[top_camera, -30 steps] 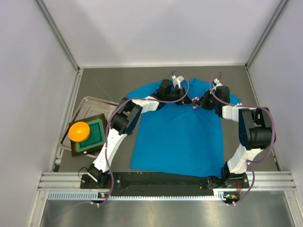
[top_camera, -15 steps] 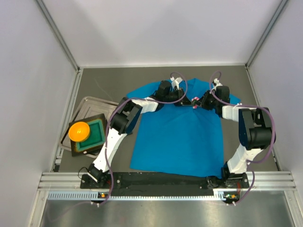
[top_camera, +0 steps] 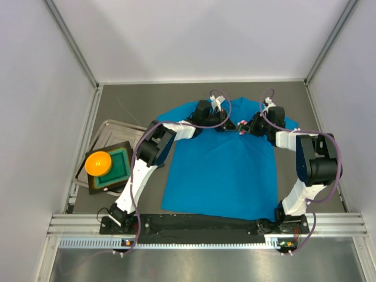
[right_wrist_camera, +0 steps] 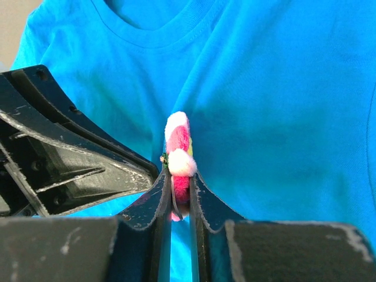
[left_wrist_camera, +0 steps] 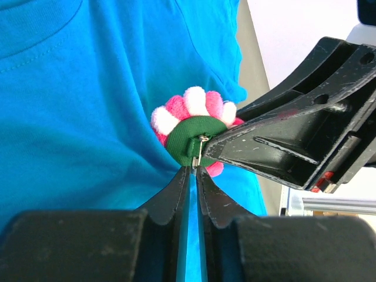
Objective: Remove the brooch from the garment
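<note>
**Near.** The garment (top_camera: 220, 170) lies flat, its hem on the near side of the brooch (top_camera: 241, 126) and towards the arm bases. A tray (top_camera: 111, 126) with an orange bowl (top_camera: 98, 162) sits well apart from the brooch on the left and plays no evident part in this step.

**Middle.** The left gripper (left_wrist_camera: 192, 170) meets the brooch (left_wrist_camera: 194, 132) from the left. Its fingers are closed to a slit and the tips are at the end of the metal pin on the brooch's green backing. By appearance it pinches at the brooch's metal pin, probably to undo it.

The right gripper (right_wrist_camera: 181, 182) meets the brooch (right_wrist_camera: 178, 147) from the right and is clamped on it edge-on, the petals standing up between the narrow fingers. This hold suits drawing the pin out of the cloth. The two grippers are almost touching.

**Far.** The collar (right_wrist_camera: 158, 35) lies just beyond the brooch, which sits on the chest close below it. As judged, the brooch is not yet free of the garment.
</note>
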Controlling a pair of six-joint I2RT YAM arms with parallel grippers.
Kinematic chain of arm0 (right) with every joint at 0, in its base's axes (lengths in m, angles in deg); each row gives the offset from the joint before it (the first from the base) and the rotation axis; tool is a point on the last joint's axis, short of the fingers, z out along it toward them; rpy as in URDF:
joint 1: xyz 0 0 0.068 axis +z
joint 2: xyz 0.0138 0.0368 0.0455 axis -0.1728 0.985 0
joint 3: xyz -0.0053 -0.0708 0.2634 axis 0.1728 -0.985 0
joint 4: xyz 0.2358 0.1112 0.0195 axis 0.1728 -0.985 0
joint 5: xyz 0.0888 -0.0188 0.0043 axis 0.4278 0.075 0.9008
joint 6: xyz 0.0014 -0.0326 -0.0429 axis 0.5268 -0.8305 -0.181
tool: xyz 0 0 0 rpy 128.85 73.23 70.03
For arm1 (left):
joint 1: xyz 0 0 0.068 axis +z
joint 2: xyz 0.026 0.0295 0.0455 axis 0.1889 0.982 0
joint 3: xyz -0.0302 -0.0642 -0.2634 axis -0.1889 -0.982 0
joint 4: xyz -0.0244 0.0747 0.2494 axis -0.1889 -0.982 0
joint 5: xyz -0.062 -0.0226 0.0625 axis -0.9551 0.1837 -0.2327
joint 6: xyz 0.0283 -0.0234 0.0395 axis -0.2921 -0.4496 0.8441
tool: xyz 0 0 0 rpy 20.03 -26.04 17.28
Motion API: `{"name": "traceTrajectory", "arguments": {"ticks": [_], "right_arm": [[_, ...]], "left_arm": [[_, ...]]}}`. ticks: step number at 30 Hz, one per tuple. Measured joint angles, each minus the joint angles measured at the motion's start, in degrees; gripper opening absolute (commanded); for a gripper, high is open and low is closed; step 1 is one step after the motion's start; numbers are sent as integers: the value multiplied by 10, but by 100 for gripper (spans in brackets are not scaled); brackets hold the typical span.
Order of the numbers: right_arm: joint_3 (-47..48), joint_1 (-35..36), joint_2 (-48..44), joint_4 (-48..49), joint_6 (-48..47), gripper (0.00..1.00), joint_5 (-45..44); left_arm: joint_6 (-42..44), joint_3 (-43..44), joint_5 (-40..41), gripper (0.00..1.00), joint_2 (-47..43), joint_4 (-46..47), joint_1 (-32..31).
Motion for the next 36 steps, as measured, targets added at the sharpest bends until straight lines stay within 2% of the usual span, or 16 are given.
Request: {"name": "traceTrajectory", "arguments": {"ticks": [10,14,21,31,36], "right_arm": [[0,0,0,3,-2,0,2],[0,0,0,7,-4,0,3],[0,0,0,6,-4,0,4],[0,0,0,6,-5,0,6],[0,0,0,6,-5,0,7]], "left_arm": [[-10,15,-5,12,27,2,-1],[-14,18,-8,23,27,5,-1],[-17,10,-8,27,27,23,-1],[-71,-41,-5,33,27,120,7],[-93,-50,-6,31,27,165,8]]}}
